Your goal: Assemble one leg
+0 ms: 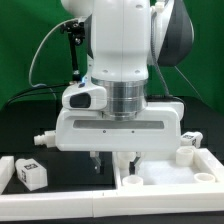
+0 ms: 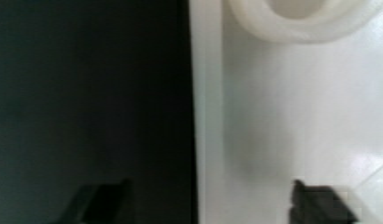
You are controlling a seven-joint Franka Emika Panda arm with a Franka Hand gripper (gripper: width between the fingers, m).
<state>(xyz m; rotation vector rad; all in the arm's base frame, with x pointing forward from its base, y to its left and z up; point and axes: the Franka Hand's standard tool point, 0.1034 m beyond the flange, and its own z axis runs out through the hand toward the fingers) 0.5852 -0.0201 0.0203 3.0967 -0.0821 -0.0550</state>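
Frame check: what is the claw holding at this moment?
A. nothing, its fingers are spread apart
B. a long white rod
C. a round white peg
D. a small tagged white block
A: in the wrist view the claw has its fingers wide apart, with only the black table and the edge of the white tray-like piece below the gap and nothing gripped.

The leg [image 1: 30,175] is a small, stubby white block, roughly cube-like. Black-and-white square tags show on its upper face and on the side turned toward the camera. It sits loose on the black worktop, resting on one face and turned slightly askew to the worktop's edges. It lies close to the near edge, toward the corner on the exterior view's left.
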